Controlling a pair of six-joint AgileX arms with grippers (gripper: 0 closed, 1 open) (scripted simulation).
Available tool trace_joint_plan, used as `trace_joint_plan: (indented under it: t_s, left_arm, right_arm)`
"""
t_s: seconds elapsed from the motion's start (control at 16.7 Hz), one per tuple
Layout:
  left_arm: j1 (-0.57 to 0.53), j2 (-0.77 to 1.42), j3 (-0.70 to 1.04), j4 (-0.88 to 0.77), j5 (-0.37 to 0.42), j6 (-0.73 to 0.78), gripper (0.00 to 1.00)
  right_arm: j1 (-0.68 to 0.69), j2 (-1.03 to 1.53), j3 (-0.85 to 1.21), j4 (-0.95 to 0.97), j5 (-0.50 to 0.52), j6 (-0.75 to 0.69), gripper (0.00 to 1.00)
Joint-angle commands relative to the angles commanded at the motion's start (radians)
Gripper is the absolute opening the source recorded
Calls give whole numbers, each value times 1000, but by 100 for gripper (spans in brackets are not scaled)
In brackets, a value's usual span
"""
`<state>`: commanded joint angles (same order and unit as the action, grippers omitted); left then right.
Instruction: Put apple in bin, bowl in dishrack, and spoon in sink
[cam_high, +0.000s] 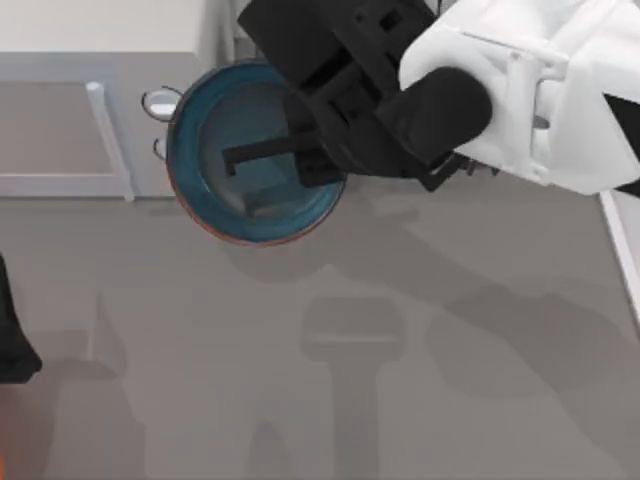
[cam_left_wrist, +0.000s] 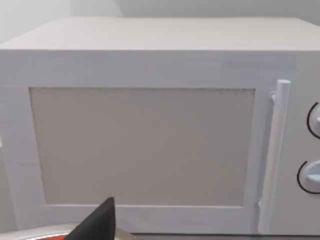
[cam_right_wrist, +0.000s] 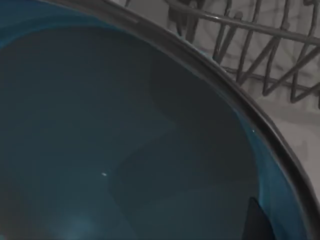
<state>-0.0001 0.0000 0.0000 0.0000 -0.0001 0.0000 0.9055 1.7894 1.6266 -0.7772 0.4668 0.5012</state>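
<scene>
Overhead, the right gripper (cam_high: 300, 150) clamps the bowl (cam_high: 215, 165) at its right rim, beside the microwave (cam_high: 60, 120); dishrack (cam_right_wrist: 260, 50) bars stand just past that rim; grey table (cam_high: 330, 380) lies open below; the left gripper's state I cannot tell.

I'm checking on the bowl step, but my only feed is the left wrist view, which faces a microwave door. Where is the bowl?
Observer: In the top view, the bowl is under the right gripper, next to the microwave.
Operator: Is the dishrack close?
Observer: In the right wrist view, the dishrack wires stand just beyond the bowl's rim.
Operator: And the left arm?
Observer: The left arm is at the table's left edge, away from the bowl.
</scene>
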Motion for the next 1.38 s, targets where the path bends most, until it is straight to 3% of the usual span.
trace_joint_plan:
  t_s: [0.24,0.54,0.72,0.9,1.38]
  left_arm:
    - [0,0,0,0,0,0,100]
    - [0,0,0,0,0,0,100]
    - [0,0,0,0,0,0,100]
    - [0,0,0,0,0,0,100]
    - [0,0,0,0,0,0,100]
  right_arm:
    - [53,-70,-60,192,124,-119,0]
    - [75,-229,-91,559,422,-295,0]
    - [106,-316,-146,703,552,-420,0]
    - [132,-348,-189,754,595,-470,0]
    - [87,-278,-188,823,559,-469,0]
